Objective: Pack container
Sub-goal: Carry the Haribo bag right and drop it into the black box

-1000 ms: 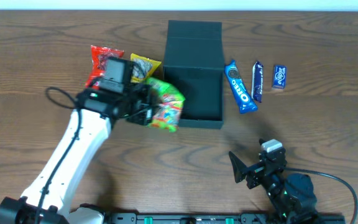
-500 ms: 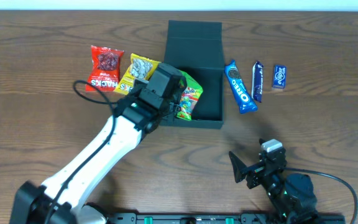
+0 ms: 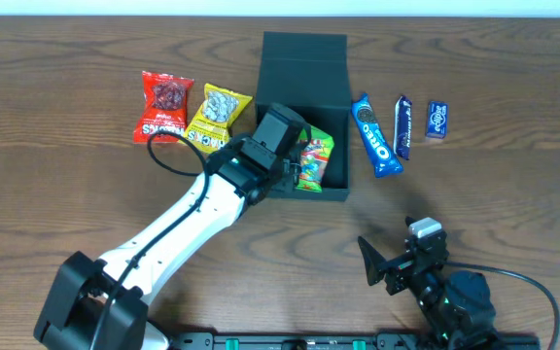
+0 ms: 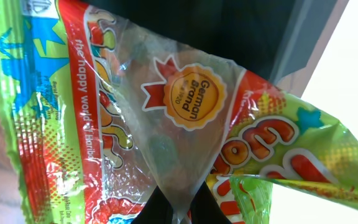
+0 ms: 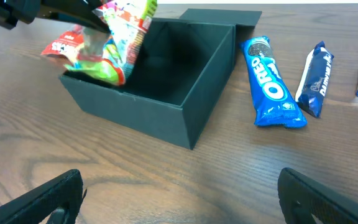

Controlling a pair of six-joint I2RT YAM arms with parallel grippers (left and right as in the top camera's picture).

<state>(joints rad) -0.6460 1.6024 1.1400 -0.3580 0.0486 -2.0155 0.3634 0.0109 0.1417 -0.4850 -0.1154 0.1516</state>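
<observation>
Orange round seal [image 4: 192, 93] on the green and red glossy plastic sweet bag [image 4: 123, 143]: "German Brand"; smaller line beneath reads "since 1920".
Red band on same bag: "the happy world", running on to "Harib", the end lost in a crease.
Blue oblong biscuit packet [image 5: 271, 84]: "OREO", white letters.
Red square snack packet [image 3: 165, 106]: "NACKS" legible; the first letter uncertain.
Dark blue bar wrapper [image 5: 314, 78]: lettering too small to read.

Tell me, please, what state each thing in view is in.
Dark green-black square cardboard box: lid open.
Green crinkly plastic gummy bag: gripped, raised over box rim.
Left end effector: shut on the bag.
Right end effector: open, empty.
Blue Oreo packet: lying flat beside box.
</observation>
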